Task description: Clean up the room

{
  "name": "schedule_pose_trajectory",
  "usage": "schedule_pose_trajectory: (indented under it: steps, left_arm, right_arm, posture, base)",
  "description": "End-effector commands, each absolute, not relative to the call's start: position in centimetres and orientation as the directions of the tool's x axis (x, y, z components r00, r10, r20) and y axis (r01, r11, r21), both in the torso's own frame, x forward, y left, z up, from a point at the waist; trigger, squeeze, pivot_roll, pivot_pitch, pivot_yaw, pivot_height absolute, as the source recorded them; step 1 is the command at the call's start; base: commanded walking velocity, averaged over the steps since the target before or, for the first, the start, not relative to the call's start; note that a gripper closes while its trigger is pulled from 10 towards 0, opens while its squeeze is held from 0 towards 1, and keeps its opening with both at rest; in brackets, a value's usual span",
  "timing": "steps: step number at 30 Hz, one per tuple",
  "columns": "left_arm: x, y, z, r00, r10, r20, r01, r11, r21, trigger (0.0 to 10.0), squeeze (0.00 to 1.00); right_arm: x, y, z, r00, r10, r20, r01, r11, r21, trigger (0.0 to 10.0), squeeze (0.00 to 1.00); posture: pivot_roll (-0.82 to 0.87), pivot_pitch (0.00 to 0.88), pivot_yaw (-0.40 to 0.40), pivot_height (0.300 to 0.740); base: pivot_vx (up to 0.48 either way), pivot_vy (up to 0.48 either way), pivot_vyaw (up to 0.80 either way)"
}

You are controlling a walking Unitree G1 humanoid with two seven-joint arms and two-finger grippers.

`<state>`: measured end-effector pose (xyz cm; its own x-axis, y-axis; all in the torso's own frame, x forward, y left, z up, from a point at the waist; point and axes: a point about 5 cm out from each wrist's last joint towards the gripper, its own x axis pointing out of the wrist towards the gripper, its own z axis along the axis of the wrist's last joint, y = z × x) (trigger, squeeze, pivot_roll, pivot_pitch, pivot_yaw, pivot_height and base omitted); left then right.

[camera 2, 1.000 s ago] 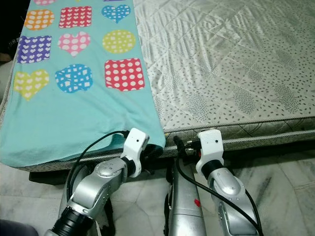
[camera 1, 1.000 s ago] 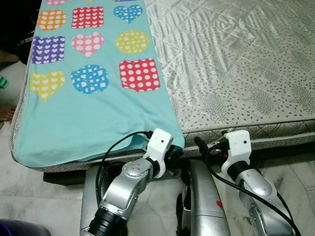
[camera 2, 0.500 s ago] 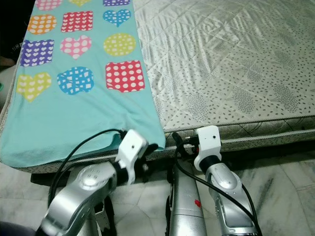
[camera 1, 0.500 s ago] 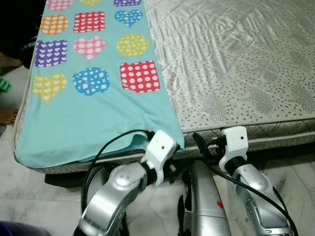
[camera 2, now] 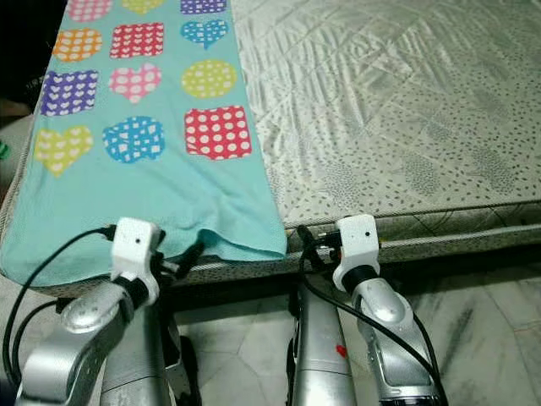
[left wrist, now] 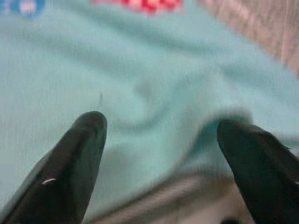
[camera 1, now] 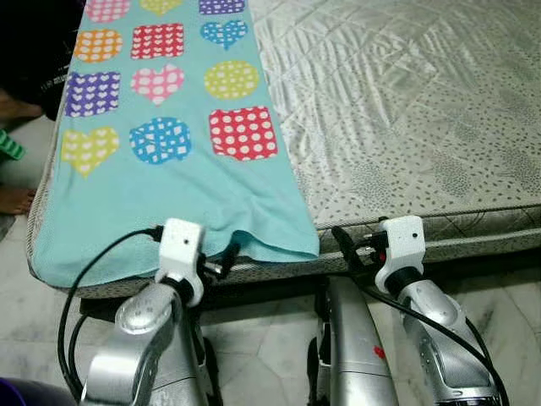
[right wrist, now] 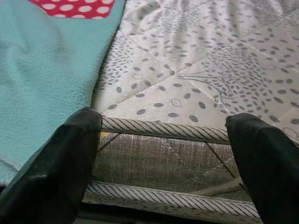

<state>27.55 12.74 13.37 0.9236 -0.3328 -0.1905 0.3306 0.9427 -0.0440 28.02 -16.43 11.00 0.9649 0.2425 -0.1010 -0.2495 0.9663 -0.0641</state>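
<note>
Left eye view: my left gripper (camera 1: 221, 254) hovered with fingers spread at the near hem of the turquoise fleece blanket with polka-dot hearts (camera 1: 169, 182), which lay on the grey quilted mattress (camera 1: 406, 110). My right gripper (camera 1: 345, 247), also spread, faced the mattress's edge.

**Four cameras trained on the foot of the bed**

The two eye views look forward and down from the head onto the bed (camera 1: 406, 118) and the turquoise blanket (camera 1: 169, 194), with both silver arms at the lower edge; the right eye view is shifted slightly sideways. The left wrist view sits very near the blanket's hem (left wrist: 154, 116), blurred, framed by the left claw (left wrist: 159, 154). The right wrist view faces the mattress edge (right wrist: 163, 140) through the right claw (right wrist: 163, 158), sharing the blanket's border.
</note>
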Motion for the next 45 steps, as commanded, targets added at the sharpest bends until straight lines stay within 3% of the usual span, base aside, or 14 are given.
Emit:
schedule_pose_trajectory:
  steps: [1, 8, 13, 14, 15, 16, 17, 27, 33, 38, 45]
  left_arm:
    - [28.3, 12.6, 13.8, 0.932, -0.327, -0.157, 0.323, 0.945, -0.049, 10.0, 1.00]
    - [30.0, 12.3, 15.2, 0.951, -0.302, -0.062, 0.296, 0.951, -0.092, 10.0, 1.00]
    - [31.4, 12.8, 12.8, 0.947, -0.274, -0.167, 0.246, 0.955, -0.167, 10.0, 1.00]
    - [31.7, 12.7, 12.1, 0.934, -0.294, -0.201, 0.254, 0.946, -0.200, 10.0, 0.82]
    - [31.7, 12.7, 12.1, 0.934, -0.294, -0.201, 0.254, 0.946, -0.200, 10.0, 0.82]
    - [31.9, 12.6, 11.7, 0.927, -0.304, -0.222, 0.259, 0.943, -0.207, 10.0, 0.54]
    - [32.2, 12.6, 11.2, 0.917, -0.315, -0.245, 0.266, 0.940, -0.215, 10.0, 0.00]
    - [34.2, 11.5, 8.9, 0.836, -0.408, -0.368, 0.335, 0.909, -0.247, 10.0, 0.00]
    - [31.3, 10.0, 5.9, 0.691, -0.539, -0.481, 0.457, 0.842, -0.288, 10.0, 0.00]
    - [29.2, 9.8, 4.8, 0.623, -0.591, -0.513, 0.513, 0.803, -0.302, 10.0, 0.00]
    - [25.2, 11.2, 4.0, 0.531, -0.601, -0.597, 0.567, 0.776, -0.277, 10.0, 0.00]
  right_arm:
    - [27.8, -16.7, 10.6, 0.966, 0.232, -0.112, -0.240, 0.969, -0.065, 10.0, 0.00]
    - [27.7, -17.0, 10.6, 0.970, 0.218, -0.110, -0.227, 0.971, -0.070, 10.0, 0.00]
    - [27.6, -16.8, 10.6, 0.969, 0.222, -0.112, -0.230, 0.971, -0.065, 10.0, 0.00]
    - [27.6, -16.8, 10.6, 0.968, 0.223, -0.112, -0.231, 0.971, -0.064, 10.0, 0.00]
    - [27.6, -16.8, 10.6, 0.968, 0.223, -0.112, -0.231, 0.971, -0.064, 10.0, 0.00]
    - [27.6, -16.8, 10.6, 0.968, 0.223, -0.112, -0.231, 0.971, -0.064, 10.0, 0.00]
    - [27.6, -16.8, 10.6, 0.968, 0.224, -0.112, -0.232, 0.971, -0.064, 10.0, 0.00]
    - [27.4, -17.0, 10.7, 0.968, 0.223, -0.113, -0.232, 0.970, -0.067, 10.0, 0.00]
    - [27.3, -17.0, 10.6, 0.969, 0.221, -0.113, -0.229, 0.971, -0.067, 10.0, 0.00]
    - [27.4, -17.1, 10.6, 0.969, 0.221, -0.114, -0.230, 0.971, -0.067, 10.0, 0.00]
    - [27.6, -17.1, 10.6, 0.968, 0.224, -0.115, -0.233, 0.970, -0.066, 10.0, 0.00]
  posture:
    - [-0.11, 0.224, 0.001, 0.522]
    - [-0.12, 0.225, 0.006, 0.522]
    - [-0.13, 0.225, 0.002, 0.522]
    - [-0.13, 0.225, 0.002, 0.522]
    - [-0.13, 0.225, 0.002, 0.522]
    - [-0.13, 0.225, 0.000, 0.522]
    - [-0.14, 0.224, -0.002, 0.522]
    - [-0.16, 0.215, 0.005, 0.522]
    - [-0.16, 0.212, 0.011, 0.522]
    - [-0.15, 0.212, 0.010, 0.522]
    - [-0.14, 0.214, 0.008, 0.522]
  base:
    - [0.000, 0.000, 0.00]
    - [0.000, 0.000, 0.00]
    - [0.000, 0.000, 0.00]
    - [0.000, 0.000, 0.00]
    - [0.000, 0.000, 0.00]
    - [0.000, 0.000, 0.00]
    - [0.000, 0.000, 0.00]
    - [0.000, 0.000, 0.00]
    - [0.000, 0.000, 0.00]
    - [0.000, 0.000, 0.00]
    - [0.000, 0.000, 0.00]
